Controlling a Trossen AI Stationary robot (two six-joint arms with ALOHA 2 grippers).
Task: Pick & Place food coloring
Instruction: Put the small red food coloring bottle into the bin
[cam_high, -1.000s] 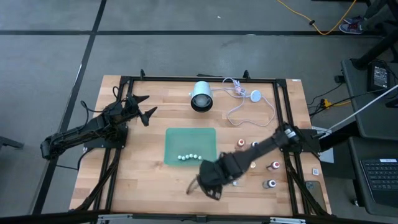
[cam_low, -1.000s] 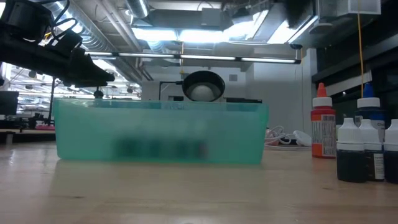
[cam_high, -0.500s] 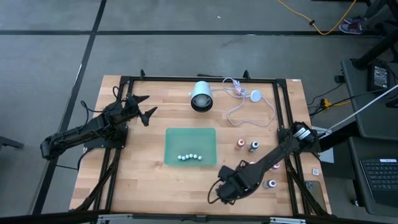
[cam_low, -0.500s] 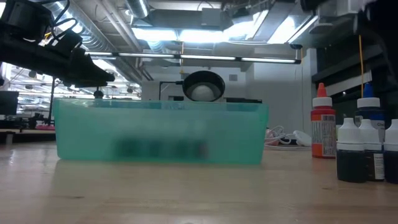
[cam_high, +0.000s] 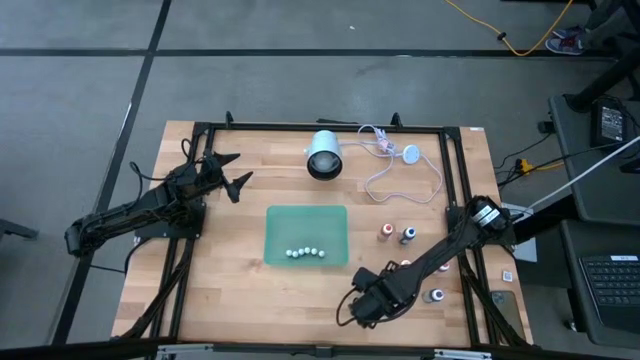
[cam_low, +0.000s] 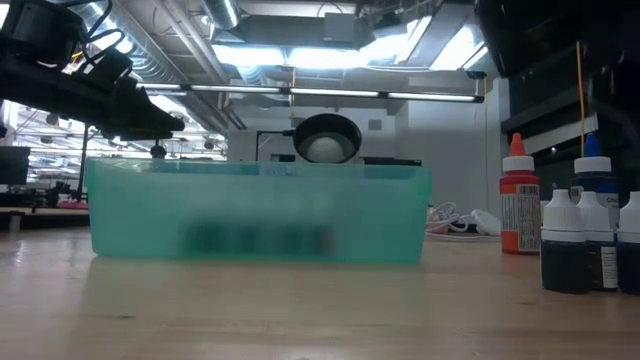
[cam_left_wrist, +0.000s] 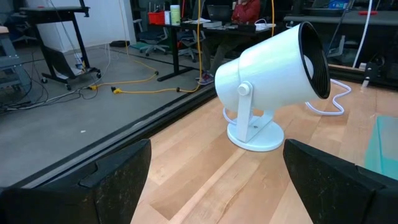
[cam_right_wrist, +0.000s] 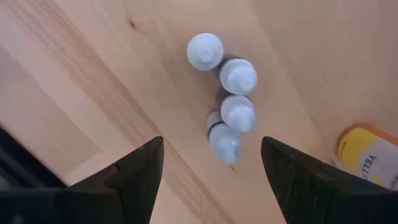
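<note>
Four white-capped food coloring bottles (cam_right_wrist: 225, 99) stand clustered beneath the spread-open right hand (cam_right_wrist: 211, 171); left hand (cam_left_wrist: 211, 180) open, idle.

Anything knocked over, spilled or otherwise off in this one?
Nothing stands out. The tiny white-capped food coloring bottles stand upright on the table's right side, with no spill around them, and the translucent green plastic tray sits flat. The right claw hovers open near the bottles; the left claw waits open at the left.

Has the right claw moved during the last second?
Yes. The right claw has drawn away from the translucent green rectangular tray, toward the picture's right, nearer the table's near edge.
</note>
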